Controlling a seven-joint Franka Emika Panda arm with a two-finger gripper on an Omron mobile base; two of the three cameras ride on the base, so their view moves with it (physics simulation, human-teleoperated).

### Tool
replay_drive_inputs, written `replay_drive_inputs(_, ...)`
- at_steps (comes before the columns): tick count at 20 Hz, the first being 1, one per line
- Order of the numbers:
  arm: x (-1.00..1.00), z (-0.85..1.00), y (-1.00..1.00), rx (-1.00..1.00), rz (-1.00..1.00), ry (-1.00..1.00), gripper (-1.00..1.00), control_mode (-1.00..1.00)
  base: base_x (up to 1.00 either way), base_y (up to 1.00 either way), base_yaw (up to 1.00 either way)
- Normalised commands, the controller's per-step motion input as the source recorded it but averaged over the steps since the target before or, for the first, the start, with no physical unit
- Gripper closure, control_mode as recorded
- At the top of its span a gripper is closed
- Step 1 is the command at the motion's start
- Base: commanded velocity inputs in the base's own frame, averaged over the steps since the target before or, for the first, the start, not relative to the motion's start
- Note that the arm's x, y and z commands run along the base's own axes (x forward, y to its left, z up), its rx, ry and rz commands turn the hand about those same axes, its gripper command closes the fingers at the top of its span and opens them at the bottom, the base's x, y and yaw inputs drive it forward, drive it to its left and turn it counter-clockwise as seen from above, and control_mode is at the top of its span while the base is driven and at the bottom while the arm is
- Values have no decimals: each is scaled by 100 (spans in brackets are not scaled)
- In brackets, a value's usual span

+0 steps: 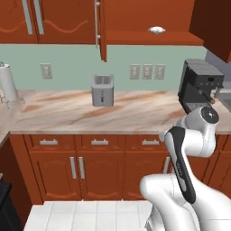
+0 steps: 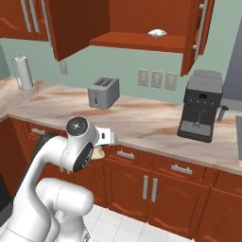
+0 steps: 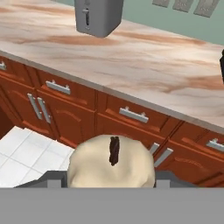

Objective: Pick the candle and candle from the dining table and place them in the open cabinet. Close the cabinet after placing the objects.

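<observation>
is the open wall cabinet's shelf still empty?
No, a small pale whitish object already lies on the shelf of the open reddish-brown wooden wall cabinet.

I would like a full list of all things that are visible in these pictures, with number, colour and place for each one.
candle: 1, pale cream with a dark wick, held in the gripper, low in front of the drawers
small object: 1, whitish, on the shelf of the open cabinet; too small to identify
cabinets: at least 2, reddish-brown, on the wall, one with doors open
toaster: 1, grey, on the counter by the wall
coffee machine: 1, black and grey, on the counter at the right
paper towel roll: 1, white, on the counter at the far left
counter: 1, beige-brown marble over reddish-brown drawers
wall sockets: 4, pale, on the green wall
gripper: 1, dark, shut on the candle
</observation>
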Motion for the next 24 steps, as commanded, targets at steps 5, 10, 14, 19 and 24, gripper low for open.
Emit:
replay_drive_inputs(5,0,0,0,0,0,0,100,100,61,6,-10)
replay_drive_inputs(10,0,0,0,0,0,0,100,100,58,8,-9)
replay_drive_inputs(14,0,0,0,0,0,0,100,100,58,10,-8)
replay_drive_inputs(19,0,0,0,0,0,0,100,100,49,12,-7)
replay_drive_inputs(24,0,0,0,0,0,0,100,100,21,10,-1)
